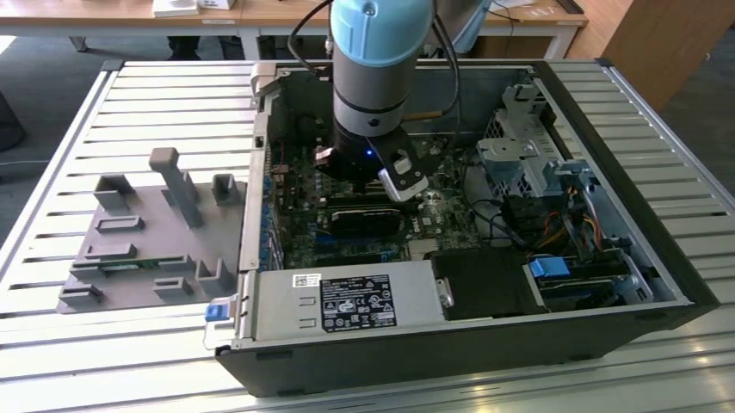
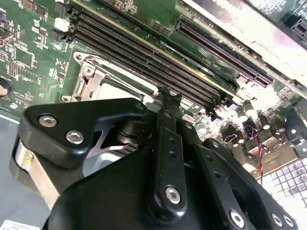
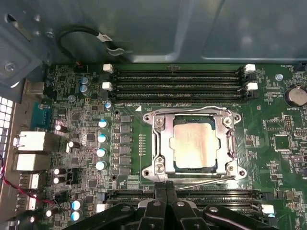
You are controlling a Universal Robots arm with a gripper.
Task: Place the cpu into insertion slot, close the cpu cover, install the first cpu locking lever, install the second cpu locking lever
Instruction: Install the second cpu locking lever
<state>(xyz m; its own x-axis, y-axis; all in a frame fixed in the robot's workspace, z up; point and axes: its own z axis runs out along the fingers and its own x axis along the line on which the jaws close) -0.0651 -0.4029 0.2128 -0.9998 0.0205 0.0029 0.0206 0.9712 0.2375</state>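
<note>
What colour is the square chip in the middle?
The cpu is a dull grey-tan, seen best in the first wrist view.

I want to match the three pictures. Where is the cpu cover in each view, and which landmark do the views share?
Exterior view: I cannot make out the cpu cover; the arm stands over that part of the board.
First wrist view: the cpu cover lies closed around the cpu, just beyond the gripper.
Second wrist view: its corner shows past the gripper.
Shared landmark: the memory slots beside the socket.
</note>
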